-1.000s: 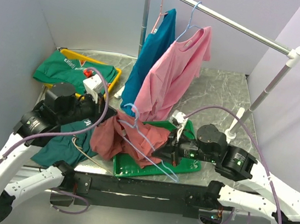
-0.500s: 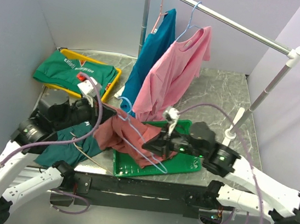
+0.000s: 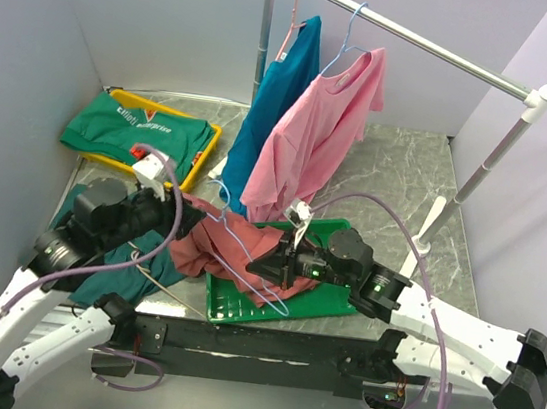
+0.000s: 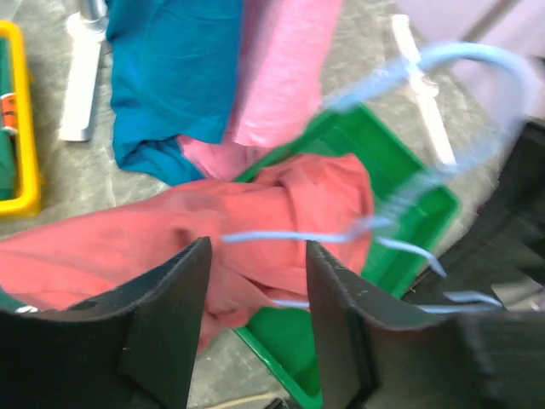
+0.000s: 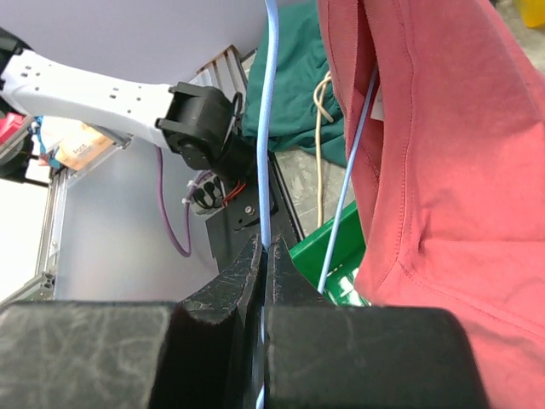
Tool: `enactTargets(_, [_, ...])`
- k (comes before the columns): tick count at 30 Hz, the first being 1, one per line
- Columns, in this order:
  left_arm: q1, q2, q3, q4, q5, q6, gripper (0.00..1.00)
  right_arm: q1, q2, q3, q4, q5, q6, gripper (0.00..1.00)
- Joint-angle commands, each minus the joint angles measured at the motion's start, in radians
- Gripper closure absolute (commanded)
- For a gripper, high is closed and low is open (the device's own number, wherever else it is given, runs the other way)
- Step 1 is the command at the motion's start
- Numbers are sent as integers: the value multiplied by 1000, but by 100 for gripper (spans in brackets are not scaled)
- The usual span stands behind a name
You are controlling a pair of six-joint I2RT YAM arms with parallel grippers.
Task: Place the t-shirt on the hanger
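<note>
Across the marbled desk, note the t-shirt bunched over the left end of the green tray, draped partly against the hanger. With right jaws clamped tight on the hanger's wire and left jaws spread wide, closed on nothing, probably best to hold the wire steady and ease one shoulder into the neck opening.

Both arms have white shell links and bulky black joint housings. The left arm sits lower left in the overhead frame and the right arm lower right. A thin purple cable loops along each. Small green lights glow on the right wrist. The left pincer has broad matt-black fingers. The right pincer is black too, with a scuffed surface.
</note>
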Motion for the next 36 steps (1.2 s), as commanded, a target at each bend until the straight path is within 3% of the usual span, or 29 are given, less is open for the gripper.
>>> enactTargets(1, [-3,-78,15,-21,159,57,45,-9,29,6,140,-9,8,100])
enactTargets(6, [-3,-139,-2,17,270,88,38,-9,61,6,164,-20,17,100])
enactTargets(19, [-9,9,1,229,130,52,34,-10,79,14,153,-25,12,100])
enactTargets(22, [-44,46,1,241,100,52,34,-10,81,14,153,-20,14,100])
enactTargets(26, [-208,77,-22,281,-49,48,35,-10,81,11,153,-15,16,100])
enactTargets(29, [-322,118,-17,292,-185,45,44,-12,84,9,158,-9,17,100])
enactTargets(31, [-363,152,-11,286,-314,46,63,-10,84,9,153,4,19,100])
enactTargets(32, [-393,155,-11,289,-358,45,86,-10,82,9,150,12,17,100])
enactTargets(33, [-402,155,-13,292,-406,40,95,-10,79,8,135,23,19,100])
enactTargets(36, [-416,143,-22,303,-526,26,99,-10,61,14,80,101,23,99])
